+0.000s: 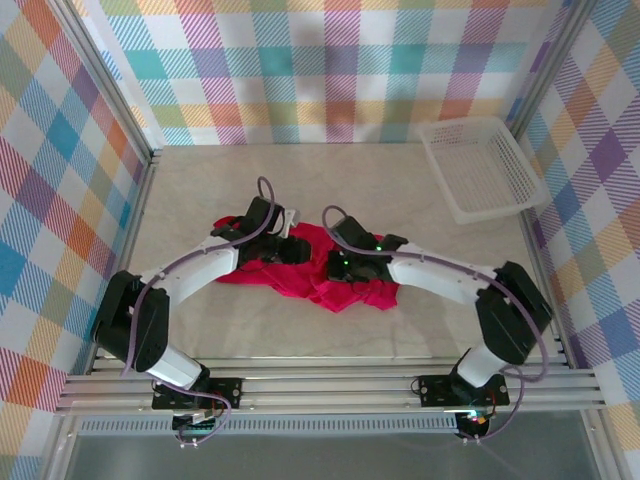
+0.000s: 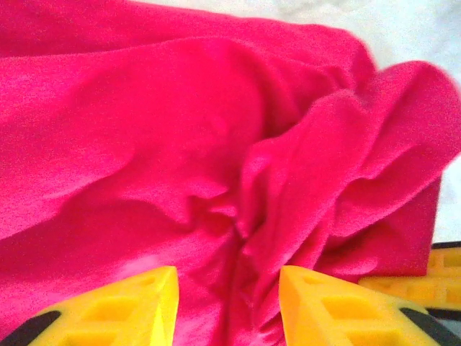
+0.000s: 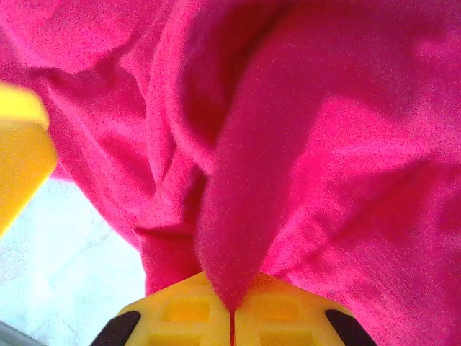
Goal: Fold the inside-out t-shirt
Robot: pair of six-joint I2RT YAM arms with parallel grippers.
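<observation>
Reaching in from the near left corner, the left arm [image 1: 165,290] bends across the pale table [image 1: 300,335] and holds the left gripper [image 1: 287,238] above the left half of the t-shirt [image 1: 272,272]. In the left wrist view the left gripper [image 2: 229,281] shows two yellow fingers [image 2: 130,303] standing partway apart, and a raised ridge of the t-shirt [image 2: 180,144] runs down into the gap and meets both inner edges. Whether the pads press that ridge or merely stand either side of it, I cannot tell. A strip of table [image 2: 403,29] shows beyond the cloth at the upper right.

The t-shirt lies crumpled in the middle of the table, between the two arms, as a low crimson heap wider than it is deep, with bare table all round it.

The right gripper [image 1: 342,265] is above the right half of the heap, close beside the left one. Its wrist view shows the right gripper [image 3: 232,299] with its jaws closed flat together, pinching a hanging fold of the t-shirt [image 3: 324,144] that narrows to a point at the seam between the fingers. Table [image 3: 65,274] shows at the lower left there. The right arm [image 1: 470,285] runs back to the near right corner.

A white mesh basket [image 1: 437,165] stands at the far right corner, well apart from the t-shirt, against the plaid wall [image 1: 330,70].
</observation>
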